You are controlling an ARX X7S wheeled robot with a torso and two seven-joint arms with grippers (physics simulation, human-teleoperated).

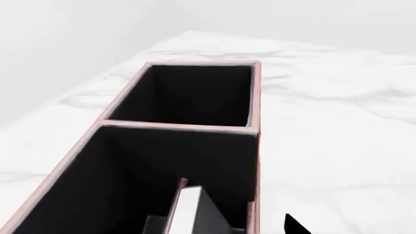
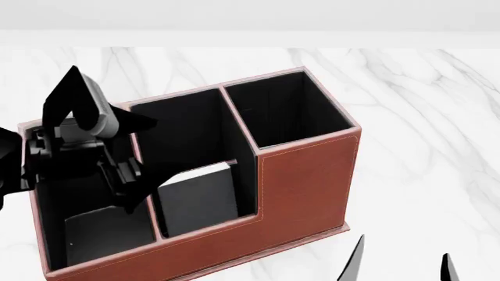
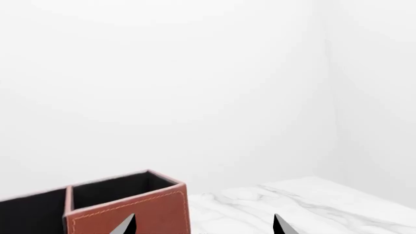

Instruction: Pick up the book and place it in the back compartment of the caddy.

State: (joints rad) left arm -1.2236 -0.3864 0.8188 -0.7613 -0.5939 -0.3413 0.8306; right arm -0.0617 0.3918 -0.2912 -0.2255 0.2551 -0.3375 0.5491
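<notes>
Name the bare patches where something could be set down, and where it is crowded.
Free: marble table right of the caddy, and the strip behind it. Crowded: the caddy's left end, where the left gripper hangs beside the book standing in its low-walled cell.

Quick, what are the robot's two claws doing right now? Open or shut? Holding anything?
Left gripper: open, holding nothing, above the reddish-brown leather-look caddy.
Right gripper: open, empty.

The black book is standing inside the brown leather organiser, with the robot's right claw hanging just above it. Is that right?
Not quite: the head view shows the left claw beside the book in the organiser. The right claw waits low, off to the side, over the table.
</notes>
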